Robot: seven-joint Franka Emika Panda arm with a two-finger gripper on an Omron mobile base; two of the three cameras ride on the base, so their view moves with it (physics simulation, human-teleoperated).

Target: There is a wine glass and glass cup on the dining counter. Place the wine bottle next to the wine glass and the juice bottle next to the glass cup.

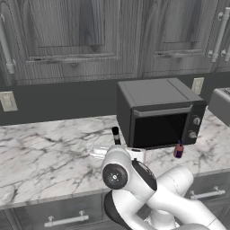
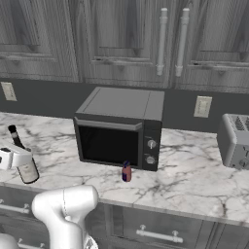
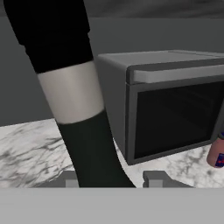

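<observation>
Gripper (image 3: 111,180) around slim, dark, pale-labelled wine bottle (image 3: 72,100)

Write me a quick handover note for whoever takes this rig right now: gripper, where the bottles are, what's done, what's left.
Gripper: jaws shut on the tall dark wine bottle, which stands on the grey-veined marble counter left of the black microwave.
Small pinkish-red juice bottle: upright on that counter in front of the right end of the microwave's door, untouched.
Done: wine bottle gripped.
Left: carry it to the wine glass, then the juice bottle to the glass cup.

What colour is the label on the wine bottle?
Pale grey, on the dark wine bottle; the hand view shows it best.
</observation>
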